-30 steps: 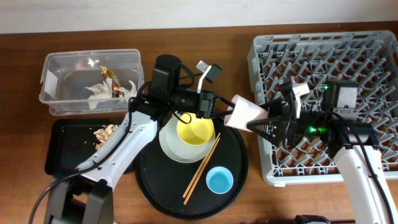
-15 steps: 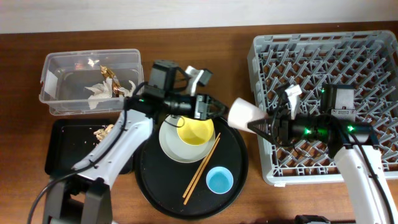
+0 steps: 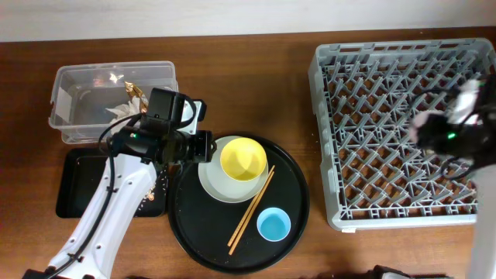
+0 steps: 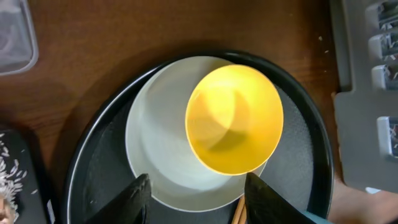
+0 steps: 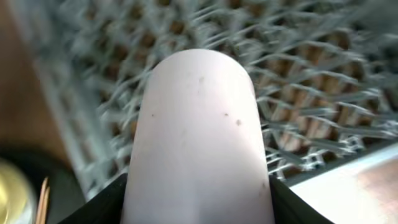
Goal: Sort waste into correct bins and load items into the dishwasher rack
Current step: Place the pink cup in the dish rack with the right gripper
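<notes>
My right gripper (image 3: 448, 130) is shut on the pink cup (image 3: 425, 124) and holds it over the right side of the grey dishwasher rack (image 3: 387, 101); the overhead view is blurred there. In the right wrist view the pink cup (image 5: 199, 137) fills the space between the fingers (image 5: 199, 208), above the rack (image 5: 311, 112). My left gripper (image 3: 203, 146) is open and empty at the left edge of the plate (image 3: 213, 180). The yellow bowl (image 3: 244, 158) sits on the plate. In the left wrist view the open fingers (image 4: 199, 199) hover over the plate (image 4: 155, 143), near the bowl (image 4: 234, 118).
The chopsticks (image 3: 249, 201) and the light-blue cup (image 3: 273, 224) lie on the large round black tray (image 3: 298, 194). The clear box (image 3: 77, 85) holds tissue (image 3: 122, 113) and the wrapper (image 3: 133, 91). The shallow black tray (image 3: 77, 186) holds food scraps (image 3: 153, 203), partly under my left arm.
My right arm has swung right, carrying the pink cup from the rack's left edge to over its right side. My left arm has drawn back left, away from the bowl.
</notes>
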`<state>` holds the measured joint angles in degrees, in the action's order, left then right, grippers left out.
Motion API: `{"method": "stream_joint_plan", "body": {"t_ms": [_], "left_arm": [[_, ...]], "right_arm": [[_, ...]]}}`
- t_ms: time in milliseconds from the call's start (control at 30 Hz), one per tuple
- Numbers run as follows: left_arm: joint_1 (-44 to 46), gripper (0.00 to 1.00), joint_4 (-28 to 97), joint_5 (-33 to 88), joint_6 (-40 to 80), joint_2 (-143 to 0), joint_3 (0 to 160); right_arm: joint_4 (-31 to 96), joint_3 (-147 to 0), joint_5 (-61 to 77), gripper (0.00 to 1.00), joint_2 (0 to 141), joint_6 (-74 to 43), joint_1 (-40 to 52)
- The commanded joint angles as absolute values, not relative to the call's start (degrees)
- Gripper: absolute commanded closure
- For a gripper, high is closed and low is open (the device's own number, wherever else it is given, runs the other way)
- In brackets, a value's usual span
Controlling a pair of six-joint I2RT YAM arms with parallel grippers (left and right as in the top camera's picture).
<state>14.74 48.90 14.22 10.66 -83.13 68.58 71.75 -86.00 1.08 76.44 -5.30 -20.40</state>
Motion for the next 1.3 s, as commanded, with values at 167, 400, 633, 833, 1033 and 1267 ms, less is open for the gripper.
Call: {"method": "stream_joint_plan", "body": {"t_ms": [167, 400, 633, 833, 1033, 1267], "left_arm": [[14.6, 0.52, 48.9, 12.6, 9.7, -82.1, 68.8], [14.6, 0.52, 49.0, 12.6, 9.7, -82.1, 68.8], [14.6, 0.52, 49.0, 12.6, 9.7, -82.1, 68.8], [14.6, 0.51, 49.0, 12.6, 9.7, -82.1, 68.8], [16.4, 0.47, 49.0, 12.6, 9.7, -82.1, 68.8], [28.4, 0.44, 49.3, 12.7, 9.3, -83.3, 65.6]], "right_arm": [[74.2, -101.1, -0.7, 0.45, 94.7, -14.5, -41.5], [73.7, -101.1, -1.0, 0.44, 104.3, -15.5, -45.8], [74.1, -100.9, -3.6, 0.37, 109.4, -15.5, -45.9], [73.7, -100.9, 3.0, 0.05, 110.0, -15.5, -45.9], [75.0, -101.0, 12.1, 0.05, 103.5, -10.8, -40.5], [79.6, -100.9, 12.2, 0.02, 93.6, -9.9, -25.7]]}}
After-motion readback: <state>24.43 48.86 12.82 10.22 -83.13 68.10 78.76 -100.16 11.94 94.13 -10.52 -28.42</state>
